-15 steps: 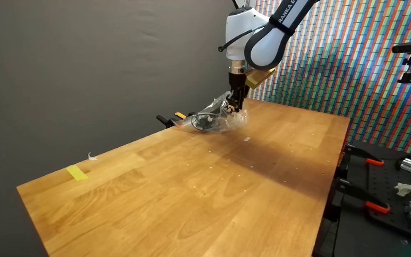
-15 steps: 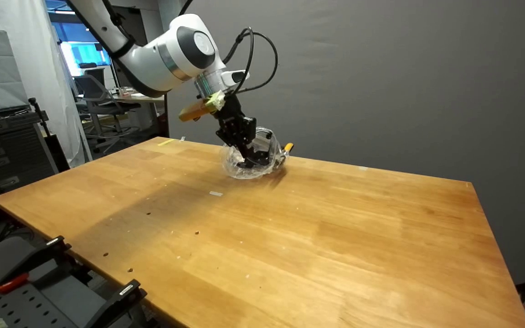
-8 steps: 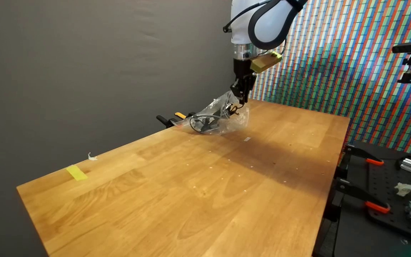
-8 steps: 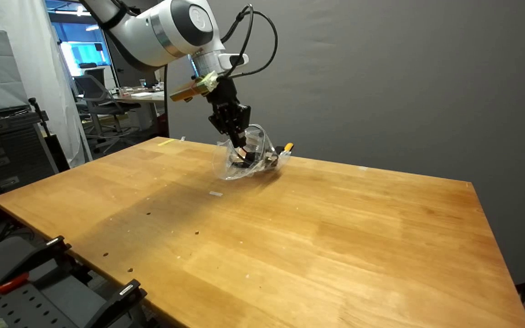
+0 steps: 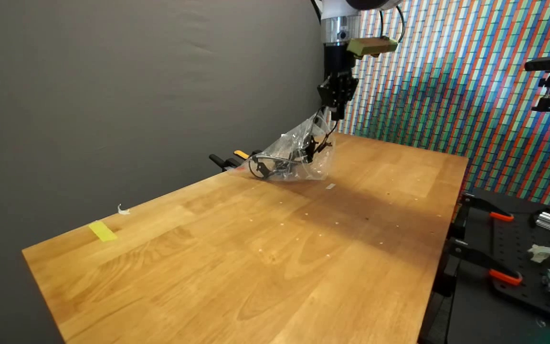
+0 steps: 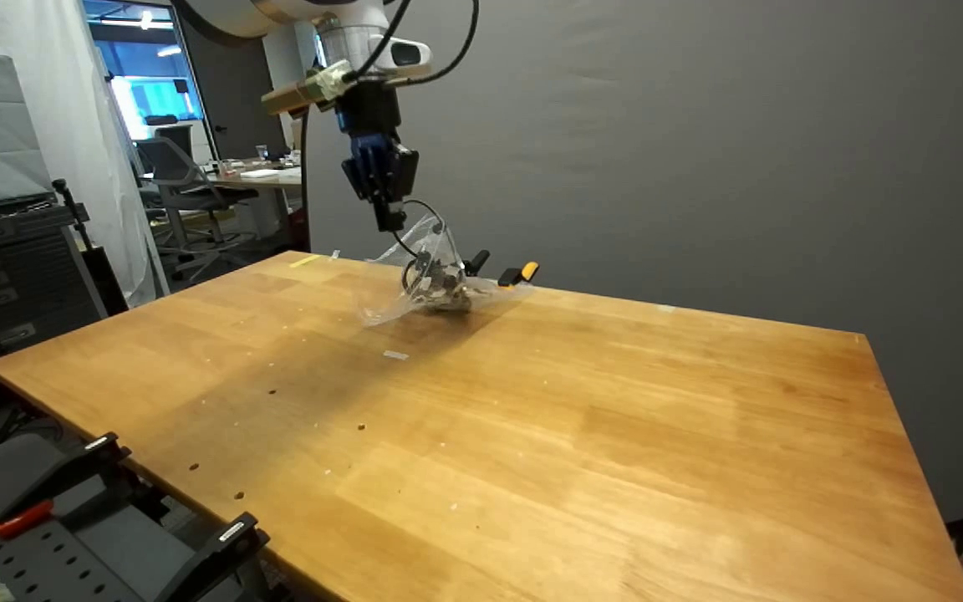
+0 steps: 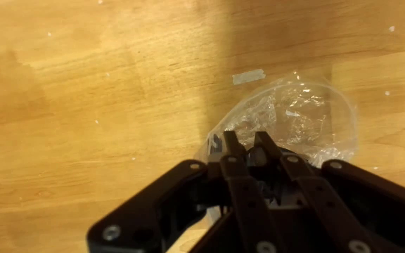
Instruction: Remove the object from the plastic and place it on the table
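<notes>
"Cable, then: does the pincer have it?"

"I'd say so. Its fingers stand almost together, only a slim gap at the tips, and the black cable leaves them on both sides in both exterior views. They nip it well above the desk."

"And the rest?"

"Lower down, most of it inside the clear bag, whose mouth gapes below the pincer. By my judgement it's only part-way out."

"Why have the bag just beside the desk's long edge, between its corners, along the grey wall?"

"Likely for the clamp on that edge, at the bag's other end. With the bag pinned, an upward pull should slide the cable free; whether the clamp truly bites it, I can't tell."

"And if it snags?"

"Then the cable could drag the bag along, so I'd want a slow lift."
</notes>
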